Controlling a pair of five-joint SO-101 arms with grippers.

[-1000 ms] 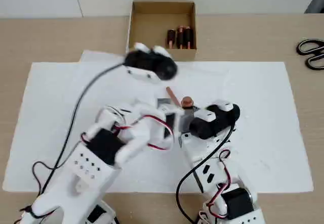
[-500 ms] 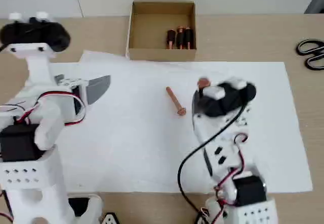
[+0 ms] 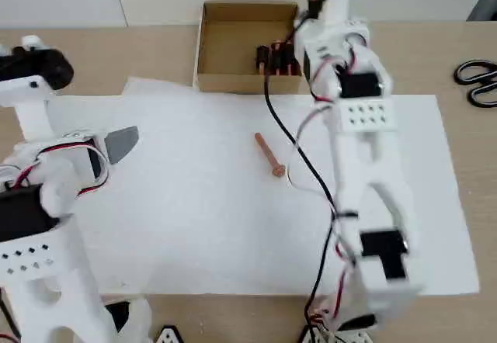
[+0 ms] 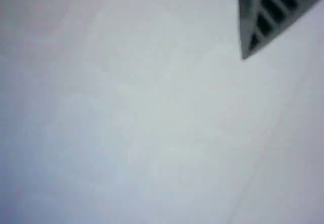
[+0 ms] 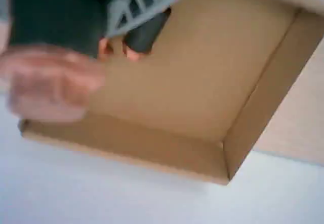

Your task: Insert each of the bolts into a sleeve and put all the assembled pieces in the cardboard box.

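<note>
Though its grip is unclear, right claw (image 5: 109, 29) hangs over cardboard box (image 3: 247, 84), bolt (image 3: 269, 154) apart.

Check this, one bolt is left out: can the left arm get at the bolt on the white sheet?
Probably yes. Only bare white sheet lies between the left hand and the bolt; the right arm stretches to the cardboard box, beside the bolt, not over it.

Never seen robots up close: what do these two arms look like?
The left arm and right arm are both blocky white plastic with black motor blocks. Thin red wires loop at the joints, a thicker black cable trails along the right arm, and some plates carry rows of small holes.
</note>
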